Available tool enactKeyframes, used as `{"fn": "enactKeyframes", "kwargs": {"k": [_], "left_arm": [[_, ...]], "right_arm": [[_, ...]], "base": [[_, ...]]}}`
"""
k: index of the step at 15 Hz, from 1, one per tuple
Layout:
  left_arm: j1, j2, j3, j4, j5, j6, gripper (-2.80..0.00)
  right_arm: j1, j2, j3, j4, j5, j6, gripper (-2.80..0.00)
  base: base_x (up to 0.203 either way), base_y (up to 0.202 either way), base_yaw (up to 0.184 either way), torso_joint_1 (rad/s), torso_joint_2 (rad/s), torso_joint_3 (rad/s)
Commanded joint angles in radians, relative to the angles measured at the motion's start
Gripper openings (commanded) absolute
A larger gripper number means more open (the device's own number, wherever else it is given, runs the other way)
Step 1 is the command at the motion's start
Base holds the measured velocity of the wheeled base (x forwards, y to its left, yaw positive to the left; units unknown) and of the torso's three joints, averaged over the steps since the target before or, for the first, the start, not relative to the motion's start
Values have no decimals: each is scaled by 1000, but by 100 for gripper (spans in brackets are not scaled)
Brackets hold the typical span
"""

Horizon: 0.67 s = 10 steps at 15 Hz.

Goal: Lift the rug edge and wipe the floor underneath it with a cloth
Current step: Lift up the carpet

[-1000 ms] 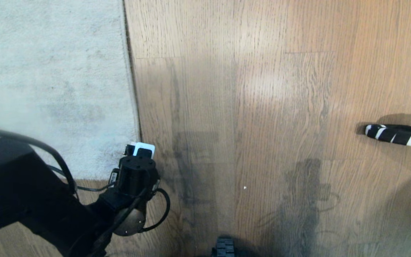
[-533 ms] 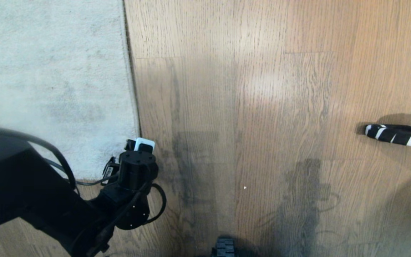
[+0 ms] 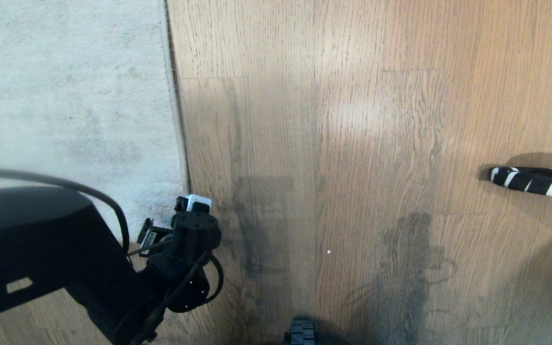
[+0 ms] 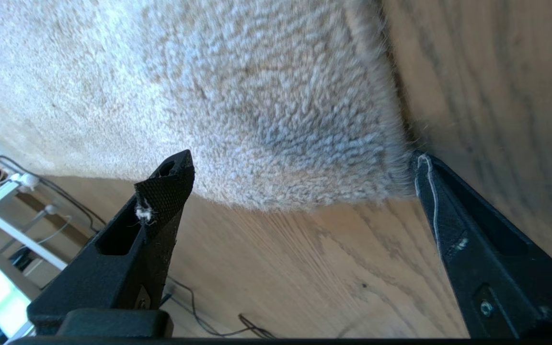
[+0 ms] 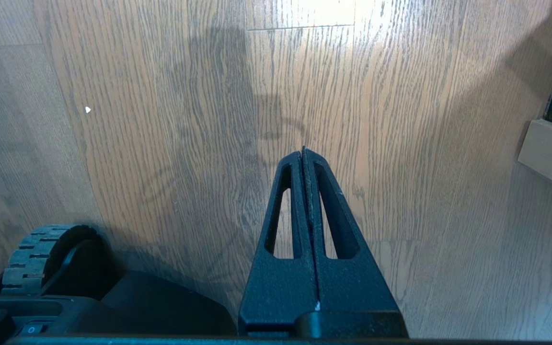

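- Left gripper (image 4: 300, 191): jaws spread wide, empty, straddling the rug corner (image 4: 304, 158) without clamping it; a tuft of pile clings to one fingertip (image 4: 163, 191).
- Rug corner: lies flat on the floor (image 4: 314, 268), no backing showing, with the near finger just beside its border (touching or not, I cannot tell).
- In the head view the left gripper (image 3: 194, 213) sits at the rug's (image 3: 65, 110) near corner, by the floor (image 3: 352, 143).
- Right gripper (image 5: 303, 155): jaws pressed together, holding nothing, parked above bare floor near the base wheel (image 5: 36, 254).
- Cloth: not visible in any view; other things in view include a striped tool tip (image 3: 520, 178) well off to the right.
- Progress, as I judge it: the rug is not lifted at this moment and no wiping is under way. What remains cannot be settled from this, since the open jaws could mean either about to grasp or just let go (the tuft hints at contact).
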Motion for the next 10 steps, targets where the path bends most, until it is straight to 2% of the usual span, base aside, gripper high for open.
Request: {"fn": "enactKeyframes", "kwargs": {"k": [1, 5, 10], "left_arm": [[19, 22, 0, -7, 5, 8, 0], [84, 14, -1, -9, 2, 42, 0], [102, 12, -11, -9, 2, 55, 0]], "right_arm": [[0, 0, 0, 1, -2, 0, -280], [0, 0, 0, 1, 0, 0, -280], [0, 0, 0, -1, 0, 0, -280]], "base": [[0, 0, 0, 0, 0, 0], [0, 0, 0, 0, 0, 0], [0, 0, 0, 0, 0, 0]]}}
